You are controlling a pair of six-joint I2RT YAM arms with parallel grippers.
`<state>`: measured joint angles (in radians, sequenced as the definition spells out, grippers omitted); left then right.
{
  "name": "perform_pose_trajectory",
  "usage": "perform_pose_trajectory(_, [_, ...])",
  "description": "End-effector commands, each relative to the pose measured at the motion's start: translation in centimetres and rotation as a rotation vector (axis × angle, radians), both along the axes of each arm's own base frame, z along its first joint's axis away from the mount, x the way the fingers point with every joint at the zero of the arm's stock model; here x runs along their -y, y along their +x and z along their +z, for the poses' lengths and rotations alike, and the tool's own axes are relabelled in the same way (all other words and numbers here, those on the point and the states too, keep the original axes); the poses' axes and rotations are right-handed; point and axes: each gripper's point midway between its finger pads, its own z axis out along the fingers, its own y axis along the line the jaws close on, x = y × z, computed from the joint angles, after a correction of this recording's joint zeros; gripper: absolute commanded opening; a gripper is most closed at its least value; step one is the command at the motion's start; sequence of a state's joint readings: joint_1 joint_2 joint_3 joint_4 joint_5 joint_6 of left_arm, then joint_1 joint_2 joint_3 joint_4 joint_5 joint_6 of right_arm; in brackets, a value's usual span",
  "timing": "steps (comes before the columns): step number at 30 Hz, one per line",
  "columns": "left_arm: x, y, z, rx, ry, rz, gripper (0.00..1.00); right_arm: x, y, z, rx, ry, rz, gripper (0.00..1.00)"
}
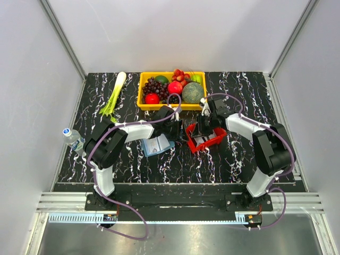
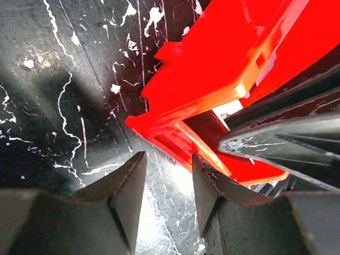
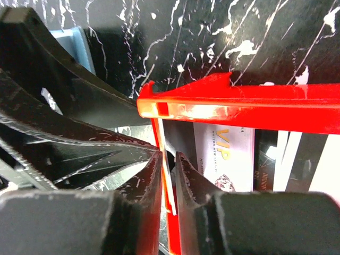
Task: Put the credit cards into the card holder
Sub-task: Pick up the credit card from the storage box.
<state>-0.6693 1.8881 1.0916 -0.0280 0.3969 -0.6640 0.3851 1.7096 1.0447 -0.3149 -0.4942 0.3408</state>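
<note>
The red tray (image 1: 197, 145) held the credit cards (image 3: 223, 156): a white one lettered VIP in gold lay flat beside darker ones, their long sides running along the tray's length. In the top view the tray lay aslant, its long axis from near-left to far-right. The card holder (image 1: 158, 145) lay open, pale blue side up, just left of the tray.

The right gripper (image 3: 169, 155) was at the tray's left end, its jaws drawn narrow around a white card (image 3: 167, 175) that stood on edge against the end wall. I could not tell whether they truly pinched it. The left gripper (image 2: 169, 159) hung just outside the same corner of the tray, its fingers apart with only the black marbled table (image 1: 234, 159) between them. It sat close beside the right one.

Beyond the tray stood a yellow basket (image 1: 141, 90) of grapes (image 1: 154, 85), a melon (image 1: 192, 92) and red fruit. Farther left of the tray lay a leek (image 1: 114, 95) and a water bottle (image 1: 71, 137).
</note>
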Motion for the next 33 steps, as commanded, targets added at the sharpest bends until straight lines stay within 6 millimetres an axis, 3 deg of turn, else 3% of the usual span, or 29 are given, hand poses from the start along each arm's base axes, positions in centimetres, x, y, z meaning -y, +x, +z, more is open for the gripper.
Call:
perform_pose_trajectory(1, [1.1,1.3,1.0,0.046,-0.028,0.013,0.44,-0.4,-0.1,-0.5,0.023,-0.069,0.034,0.21])
perform_pose_trajectory(3, [1.0,1.3,1.1,0.048,-0.029,0.013,0.44,-0.3,0.1,-0.7,0.033,-0.106,0.028,0.19])
perform_pose_trajectory(5, [1.0,1.3,1.2,0.051,-0.030,0.014,0.44,0.1,0.3,-0.4,0.073,-0.149,0.010,0.06])
perform_pose_trajectory(7, [1.0,1.3,1.3,0.053,-0.031,0.013,0.44,0.3,0.8,0.6,0.131,-0.165,-0.001,0.01])
perform_pose_trajectory(12, [1.0,1.5,1.5,0.060,-0.030,0.018,0.44,-0.1,1.1,3.6,0.283,-0.223,0.010,0.00])
perform_pose_trajectory(18, [0.8,1.5,1.7,0.067,-0.026,0.026,0.44,1.1,1.5,4.6,0.333,-0.270,-0.055,0.00])
perform_pose_trajectory(22, [0.8,1.7,1.7,0.070,-0.025,0.028,0.44,1.2,1.4,3.1,0.290,-0.295,-0.046,0.04])
perform_pose_trajectory(25, [0.9,1.6,1.7,0.067,-0.028,0.026,0.44,0.0,0.7,1.4,0.211,-0.257,-0.012,0.07])
perform_pose_trajectory(33, [0.9,1.8,1.7,0.071,-0.025,0.032,0.44,-3.9,-0.8,1.3,0.105,-0.031,0.035,0.14])
